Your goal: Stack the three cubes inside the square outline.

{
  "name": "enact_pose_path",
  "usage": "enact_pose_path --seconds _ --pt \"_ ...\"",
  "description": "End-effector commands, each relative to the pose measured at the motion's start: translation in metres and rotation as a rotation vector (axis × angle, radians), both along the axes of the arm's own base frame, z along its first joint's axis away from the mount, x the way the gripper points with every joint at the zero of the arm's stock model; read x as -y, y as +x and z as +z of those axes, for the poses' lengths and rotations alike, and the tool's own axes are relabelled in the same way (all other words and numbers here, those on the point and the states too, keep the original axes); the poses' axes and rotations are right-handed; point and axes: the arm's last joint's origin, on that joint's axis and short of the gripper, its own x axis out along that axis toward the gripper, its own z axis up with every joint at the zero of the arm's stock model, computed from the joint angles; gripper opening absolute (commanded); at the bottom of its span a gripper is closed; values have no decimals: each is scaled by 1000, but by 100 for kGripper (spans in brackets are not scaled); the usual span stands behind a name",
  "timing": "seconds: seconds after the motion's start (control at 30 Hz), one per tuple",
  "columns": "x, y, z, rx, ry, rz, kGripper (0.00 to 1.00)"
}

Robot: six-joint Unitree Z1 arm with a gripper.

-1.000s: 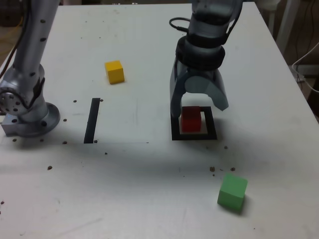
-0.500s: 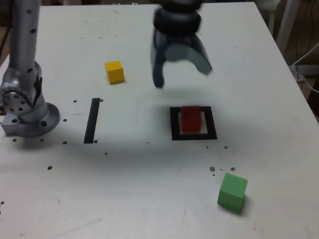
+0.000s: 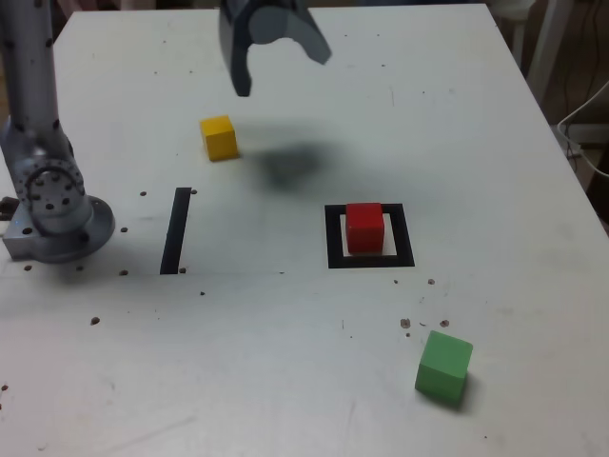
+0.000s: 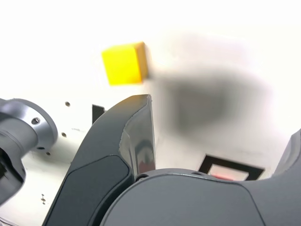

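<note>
Looking down at my table from the exterior view, I see the gripper high near the top edge, jaws spread wide with nothing between them. Its shadow falls on the white surface below, between the yellow cube and the square outline.

That yellow cube sits alone toward the exterior view's left, well apart from the outline, and I see it free in the wrist view too, beyond the tip of one dark finger.

My red cube stands upright inside the outline, on its white interior, with black tape showing all round it. My wrist camera catches only a corner of that outline, with a sliver of red inside.

My green cube rests near the front, to the exterior view's right, outside the outline and turned slightly askew.

A straight black strip lies beside the arm's base on the exterior view's left.
</note>
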Motion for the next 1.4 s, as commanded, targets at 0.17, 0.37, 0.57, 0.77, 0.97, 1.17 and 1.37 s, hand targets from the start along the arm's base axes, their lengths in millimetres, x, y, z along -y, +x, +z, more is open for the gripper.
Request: enact_pose_path --seconds 0.17,0.37,0.57,0.77,0.97,1.17,1.37 --pt "-11 -34 -7 -34 4 64 100" --pt "-3 -50 -17 -69 -22 85 99" --pt "3 -57 -34 -63 -52 97 99" --pt "-3 -53 -55 -63 -45 106 99" --pt "-17 -51 -71 -89 -25 133 96" --pt "-24 -53 -74 -113 -19 152 95" --pt "-22 -52 -76 -115 -38 147 92"
